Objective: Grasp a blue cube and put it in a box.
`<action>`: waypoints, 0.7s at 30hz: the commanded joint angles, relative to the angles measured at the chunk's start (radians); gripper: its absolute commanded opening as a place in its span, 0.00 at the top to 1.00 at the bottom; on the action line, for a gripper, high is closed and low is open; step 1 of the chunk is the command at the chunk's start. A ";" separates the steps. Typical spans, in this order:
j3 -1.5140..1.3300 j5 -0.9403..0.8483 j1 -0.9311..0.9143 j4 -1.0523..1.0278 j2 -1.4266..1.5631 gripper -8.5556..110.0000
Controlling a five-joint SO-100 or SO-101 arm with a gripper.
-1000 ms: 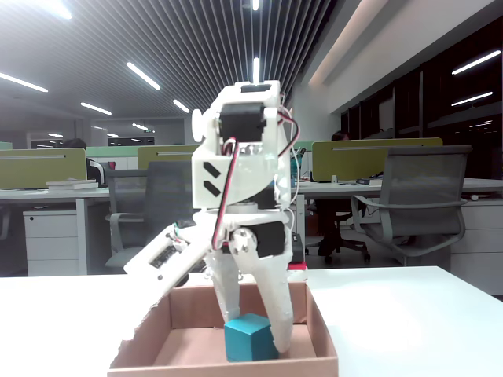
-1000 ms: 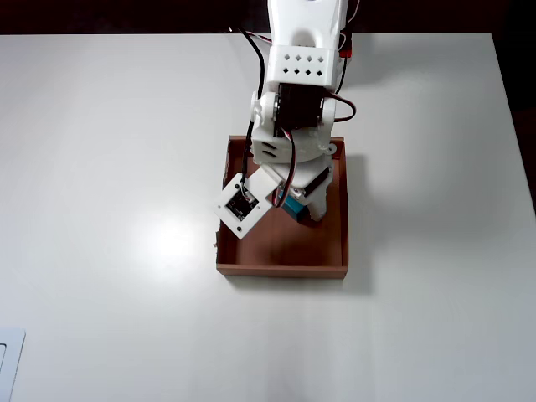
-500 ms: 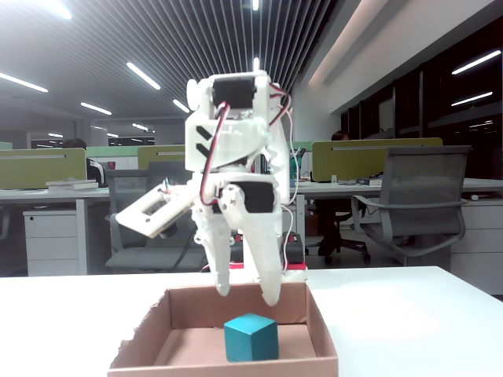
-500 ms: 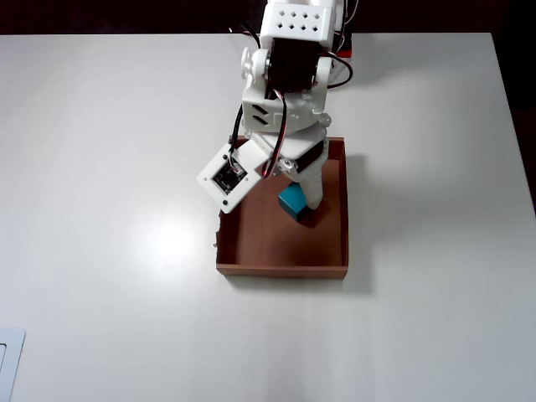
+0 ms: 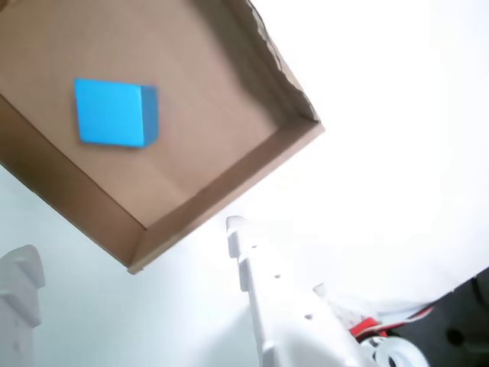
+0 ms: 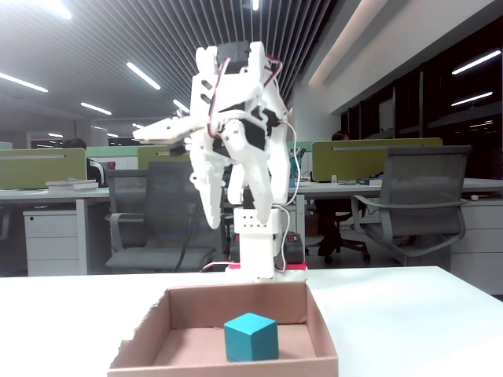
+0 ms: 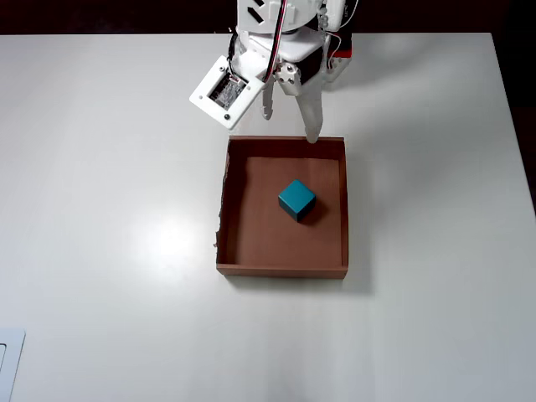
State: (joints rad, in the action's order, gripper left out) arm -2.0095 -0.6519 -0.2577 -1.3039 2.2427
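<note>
The blue cube point(image 7: 296, 198) rests on the floor of the brown cardboard box point(image 7: 282, 270), right of centre and toward the far wall in the overhead view. From the front, the cube point(image 6: 251, 337) stands free inside the box point(image 6: 228, 367). My gripper point(image 7: 289, 126) hangs open and empty, high above the box's far edge, well clear of the cube. In the fixed view the gripper point(image 6: 236, 251) points downward behind the box. In the wrist view the cube point(image 5: 114, 113) lies in the box point(image 5: 206, 195), and the gripper point(image 5: 130, 238) holds nothing.
The box sits on a white table point(image 7: 109, 209). My arm's base with a red part point(image 7: 339, 59) stands at the table's far edge, just behind the box. A ragged torn edge point(image 7: 219, 226) runs along the box's left wall. A pale flat object point(image 7: 8, 364) lies at the bottom left corner.
The gripper has risen out of the box and drawn back toward the arm's base. The cube stays where it was on the box floor, no longer between the fingers.
</note>
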 commanded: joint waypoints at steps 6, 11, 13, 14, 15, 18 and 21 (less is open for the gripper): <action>-0.132 -0.103 -0.025 -0.043 0.301 0.68; -0.227 -0.132 -0.031 -0.046 0.433 0.69; -0.278 -0.160 -0.035 -0.046 0.506 0.69; -0.308 -0.175 -0.037 -0.046 0.552 0.69; -0.336 -0.186 -0.037 -0.046 0.586 0.69; -0.410 -0.209 -0.015 -0.051 0.696 0.70; -0.476 -0.221 0.020 -0.052 0.782 0.70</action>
State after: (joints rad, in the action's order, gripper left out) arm -2.4682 -0.8560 -0.2577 -1.3499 2.9836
